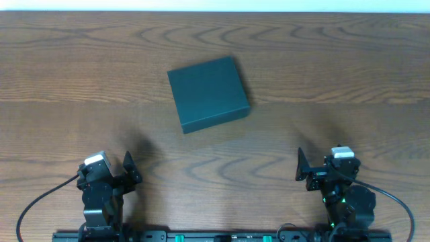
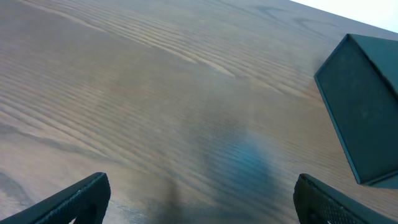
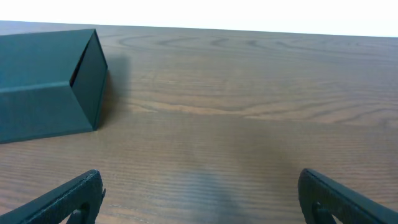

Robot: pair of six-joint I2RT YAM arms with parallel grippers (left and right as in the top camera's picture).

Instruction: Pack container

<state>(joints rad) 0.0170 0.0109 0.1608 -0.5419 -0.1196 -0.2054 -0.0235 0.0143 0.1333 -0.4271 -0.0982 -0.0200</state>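
From overhead we look straight down on the table (image 1: 336, 74) from well above. From each wrist we look low and forward across the boards, close to the surface. All three views share the container (image 1: 208, 93): we see it at the left wrist view's right edge and at the right wrist view's left edge.

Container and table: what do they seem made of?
The container looks like matte dark-teal cardboard: glare-free faces, crisp folded edges, a thin flap seam at one end. The table shows wood grain with a dull sheen; real wood or laminate, I cannot tell.
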